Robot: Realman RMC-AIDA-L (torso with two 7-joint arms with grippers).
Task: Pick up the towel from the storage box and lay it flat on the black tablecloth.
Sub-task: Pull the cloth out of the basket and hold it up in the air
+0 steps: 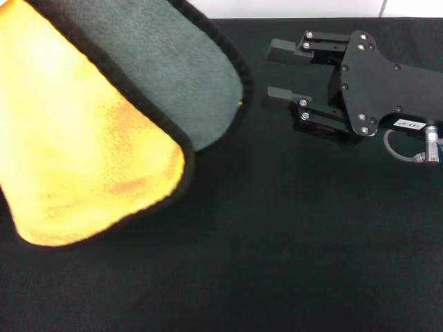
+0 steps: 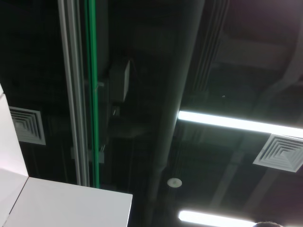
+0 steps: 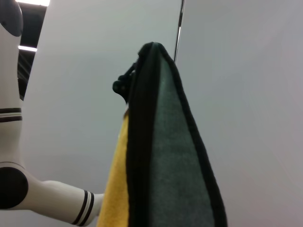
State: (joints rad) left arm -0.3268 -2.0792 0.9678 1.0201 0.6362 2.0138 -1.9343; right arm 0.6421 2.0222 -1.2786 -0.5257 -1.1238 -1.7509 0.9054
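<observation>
The big plain black finely textured tablecloth [image 1: 277,242] fills almost the whole head view, with only a thin pale strip beyond its far edge, and no storage box is anywhere in sight. Hanging in the air on the robot's left, close to the head camera, is the square plush towel [image 1: 104,131], folded over on itself, its soft yellow-orange face forward, the grey-green face curving behind, a thick black stitched hem tracing both rounded edges. Its top and left side run out of the picture, so whatever holds it is cut off there. In the right wrist view the towel [image 3: 165,156] hangs in a narrow drape from a dark bunched point at its top, against a pale wall; I cannot tell whether that dark knot is the left gripper. The left wrist camera looks up at a dark ceiling with strip lights and vents, showing no fingers. Over on the right, the right gripper [image 1: 284,70], black metal plates and screws, hovers above the cloth near its far edge, fingers spread, holding nothing, just beside the towel's grey-green edge but apart.
</observation>
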